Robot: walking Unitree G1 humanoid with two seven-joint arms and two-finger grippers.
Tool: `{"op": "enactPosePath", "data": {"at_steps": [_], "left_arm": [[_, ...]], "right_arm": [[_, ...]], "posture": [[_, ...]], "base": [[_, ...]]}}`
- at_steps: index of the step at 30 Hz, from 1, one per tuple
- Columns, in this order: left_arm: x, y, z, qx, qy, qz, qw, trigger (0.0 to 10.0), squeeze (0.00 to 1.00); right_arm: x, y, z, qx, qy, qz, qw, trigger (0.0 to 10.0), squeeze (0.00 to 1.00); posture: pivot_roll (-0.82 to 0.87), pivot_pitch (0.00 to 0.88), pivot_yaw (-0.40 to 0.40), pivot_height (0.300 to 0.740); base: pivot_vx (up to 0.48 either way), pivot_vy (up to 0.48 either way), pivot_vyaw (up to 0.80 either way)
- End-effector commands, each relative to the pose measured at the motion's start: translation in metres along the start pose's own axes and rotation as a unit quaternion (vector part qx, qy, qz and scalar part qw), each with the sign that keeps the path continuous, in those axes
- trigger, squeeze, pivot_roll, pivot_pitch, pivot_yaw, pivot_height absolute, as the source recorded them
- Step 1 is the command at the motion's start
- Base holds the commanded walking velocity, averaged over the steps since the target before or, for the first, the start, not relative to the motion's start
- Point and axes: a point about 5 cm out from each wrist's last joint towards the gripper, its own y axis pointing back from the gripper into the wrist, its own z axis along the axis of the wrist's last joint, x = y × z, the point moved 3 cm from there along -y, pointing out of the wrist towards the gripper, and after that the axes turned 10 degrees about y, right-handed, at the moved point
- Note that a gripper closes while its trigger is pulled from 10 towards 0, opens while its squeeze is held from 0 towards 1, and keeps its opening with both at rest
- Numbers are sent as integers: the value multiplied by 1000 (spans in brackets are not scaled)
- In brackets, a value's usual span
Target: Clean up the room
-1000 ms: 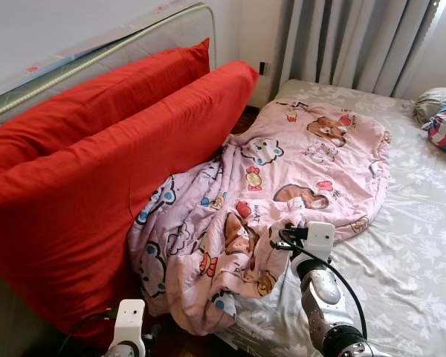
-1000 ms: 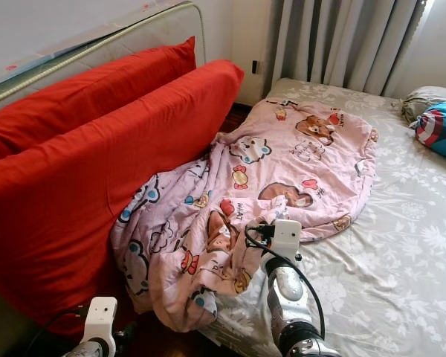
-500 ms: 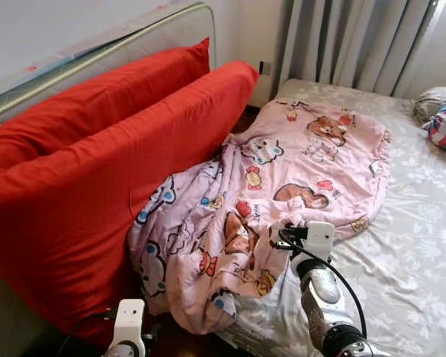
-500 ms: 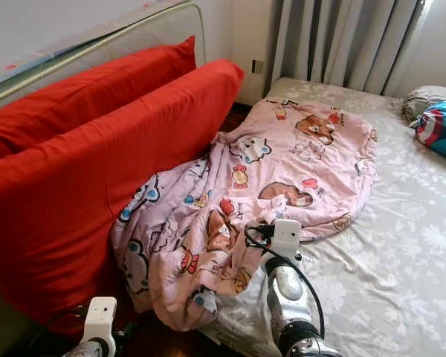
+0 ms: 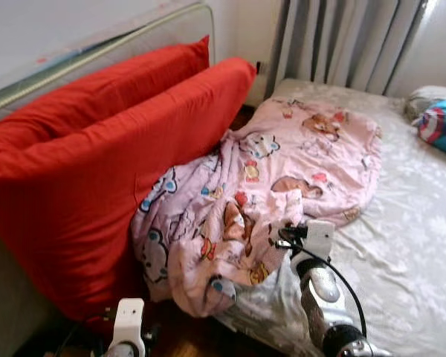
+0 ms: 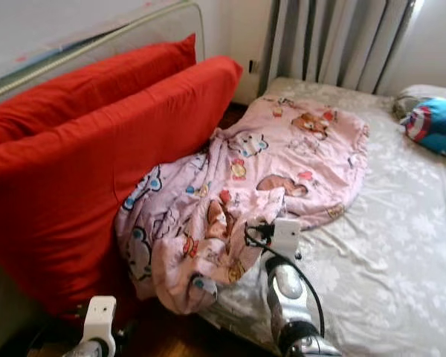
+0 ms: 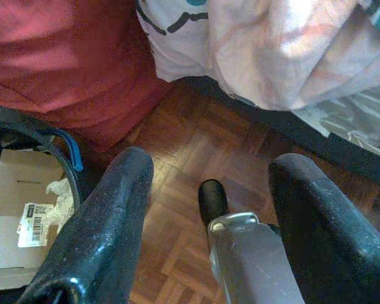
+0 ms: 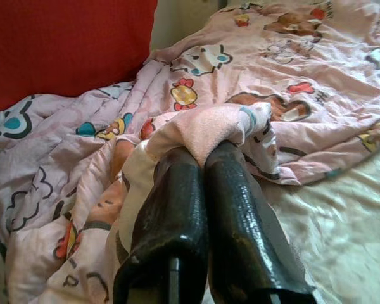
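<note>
A pink blanket [image 5: 282, 178] printed with cartoon animals lies crumpled across the near edge of a bed [image 5: 409, 245] covered in a pale grey patterned sheet, with one end spilling over the side of the mattress and hanging toward the wooden floor [image 7: 196, 171]. The right gripper [image 8: 206, 158] is at the rumpled near part of the blanket, its two black fingers [image 8: 177, 209] pressed together on a fold of the pink cloth, which bunches up and curls over their tips. The right arm [image 5: 320, 286] reaches up from the lower edge of the head views, its white wrist block touching the blanket where it meets the sheet. A big red folded mattress leans on edge against a padded headboard [image 5: 97, 52] to the left of the blanket, its nearer half touching the blanket's hanging side. The left gripper [image 7: 206, 190] hangs low over the parquet floor beside the bed, its fingers [image 7: 107, 221] spread apart with nothing between them; a cardboard box [image 7: 19, 215] lies in a black bin near it, next to the red fabric. Grey curtains [image 5: 342, 41] hang behind the bed, and a blue and red cushion [image 5: 442, 126] lies at the far right of the mattress.
</note>
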Motion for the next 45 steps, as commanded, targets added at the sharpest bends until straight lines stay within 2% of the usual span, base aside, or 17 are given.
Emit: {"op": "enactPosePath", "data": {"at_steps": [1, 16, 27, 29, 31, 36, 40, 43, 45], "left_arm": [[2, 1, -4, 7, -3, 1, 1000, 10000, 0], [2, 1, -3, 7, -3, 1, 1000, 10000, 0], [2, 1, -3, 7, -5, 1, 1000, 10000, 0], [2, 1, -3, 7, -5, 1, 1000, 10000, 0], [2, 1, -3, 7, -5, 1, 1000, 10000, 0], [1, 1, -3, 8, -5, 0, 1000, 10000, 0], [1, 1, -3, 9, -6, 1, 1000, 10000, 0], [2, 1, -4, 10, -8, 2, 1000, 10000, 0], [2, 1, -4, 11, -9, 2, 1000, 10000, 0]], "right_arm": [[3, -1, 1, 2, 5, 5, 1000, 10000, 0], [-1, -2, 7, -18, 0, -9, 1000, 10000, 0], [-12, -6, 32, -76, 2, -45, 996, 10000, 0], [-12, -8, 43, -102, 29, -45, 993, 10000, 0], [-11, -8, 44, -105, 32, -44, 993, 10000, 0], [-8, -11, 71, -162, 78, -36, 983, 10000, 0], [-6, -11, 84, -190, 91, -32, 977, 10000, 0], [1, -10, 101, -230, 114, -20, 966, 10000, 0], [6, -10, 100, -227, 117, -3, 967, 10000, 0]], "posture": [[-55, 0, 19, 740], [-53, 0, 19, 740], [-54, 0, 22, 740], [-54, 0, 22, 740], [-54, 0, 22, 740], [-55, 0, 20, 740], [-56, 0, 18, 740], [-57, 3, 17, 740], [-61, 4, 17, 740]], "base": [[-262, 0, 0], [-266, 0, 0], [-264, 0, 0], [-268, 0, 0], [-266, 0, 0], [-264, 0, 0], [-131, 0, 0], [0, 0, 0], [0, 0, 0]]}}
